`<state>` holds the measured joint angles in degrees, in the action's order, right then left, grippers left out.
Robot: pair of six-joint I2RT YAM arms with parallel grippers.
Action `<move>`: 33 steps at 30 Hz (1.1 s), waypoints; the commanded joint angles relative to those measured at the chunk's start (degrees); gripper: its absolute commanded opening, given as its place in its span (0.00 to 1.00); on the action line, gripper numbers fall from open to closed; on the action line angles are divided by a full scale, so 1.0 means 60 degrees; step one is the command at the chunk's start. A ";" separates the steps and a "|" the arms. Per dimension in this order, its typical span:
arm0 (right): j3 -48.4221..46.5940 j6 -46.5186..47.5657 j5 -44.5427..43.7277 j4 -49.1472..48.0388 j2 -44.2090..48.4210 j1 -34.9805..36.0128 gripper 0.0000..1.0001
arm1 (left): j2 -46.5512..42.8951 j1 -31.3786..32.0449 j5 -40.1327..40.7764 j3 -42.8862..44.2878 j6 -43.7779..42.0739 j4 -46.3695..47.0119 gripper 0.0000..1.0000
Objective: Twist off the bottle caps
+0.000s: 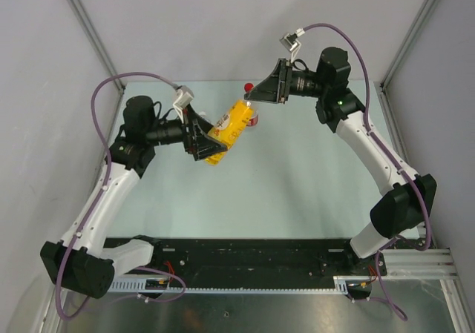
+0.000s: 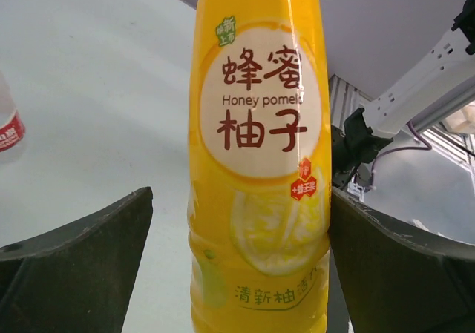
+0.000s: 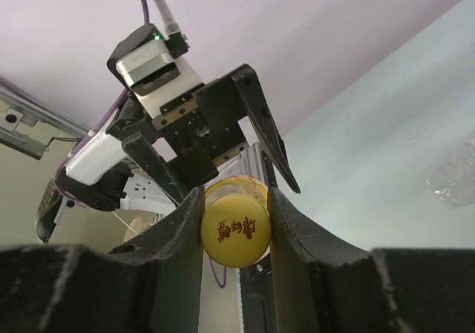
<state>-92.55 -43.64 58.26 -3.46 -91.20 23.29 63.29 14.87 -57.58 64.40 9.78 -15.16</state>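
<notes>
The yellow-orange bottle (image 1: 228, 127) hangs tilted above the table between both arms. My left gripper (image 1: 215, 139) stands around its lower body. In the left wrist view the bottle (image 2: 256, 125) touches the right finger (image 2: 386, 259), and a gap shows beside the left finger (image 2: 89, 251) of my left gripper (image 2: 241, 199). My right gripper (image 1: 257, 99) is shut on the yellow cap (image 3: 234, 233), pinched between both fingertips of the gripper (image 3: 234, 196). The bottle with the red-white label (image 2: 7, 129) stands behind, its red cap (image 1: 249, 87) showing. The blue-white bottle and the white cap are out of view.
A clear bottle (image 3: 453, 173) lies blurred on the pale green table (image 1: 297, 177) at the right edge of the right wrist view. Grey walls with metal posts close in the back and sides. A black rail (image 1: 245, 255) runs along the near edge.
</notes>
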 commanded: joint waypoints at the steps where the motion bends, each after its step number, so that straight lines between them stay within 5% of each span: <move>1: -0.0116 -0.0511 0.0356 -0.0824 0.0082 -0.0017 0.00 | 0.0242 0.0309 -0.0050 -0.0048 -0.0384 0.0160 0.99; 7: -0.0273 -0.0321 0.0339 -0.0544 -0.0034 -0.0079 0.00 | 0.0510 0.0674 -0.0151 -0.0142 -0.0602 0.0155 0.97; 16: -0.1443 0.1415 -0.0405 0.2240 -0.0286 -0.0053 0.00 | 0.0574 0.0924 -0.0163 -0.0459 -0.0822 -0.0007 0.82; 26: -0.1787 0.1810 -0.0887 0.2810 -0.0174 0.0057 0.02 | 0.1213 0.1704 0.0560 -0.0107 -0.1250 -0.0958 0.53; 30: -0.1945 0.2069 -0.1053 0.3151 -0.0140 0.0182 0.09 | 0.1286 0.1996 0.1029 0.0016 -0.1270 -0.1015 0.47; 33: -0.2035 0.2193 -0.1203 0.3345 -0.0094 0.0206 0.26 | 0.1180 0.2109 0.1654 0.0079 -0.1285 -0.1027 0.43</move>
<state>-100.22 -31.11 52.62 17.30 -93.08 23.64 70.78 25.54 -51.40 62.43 4.29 -18.90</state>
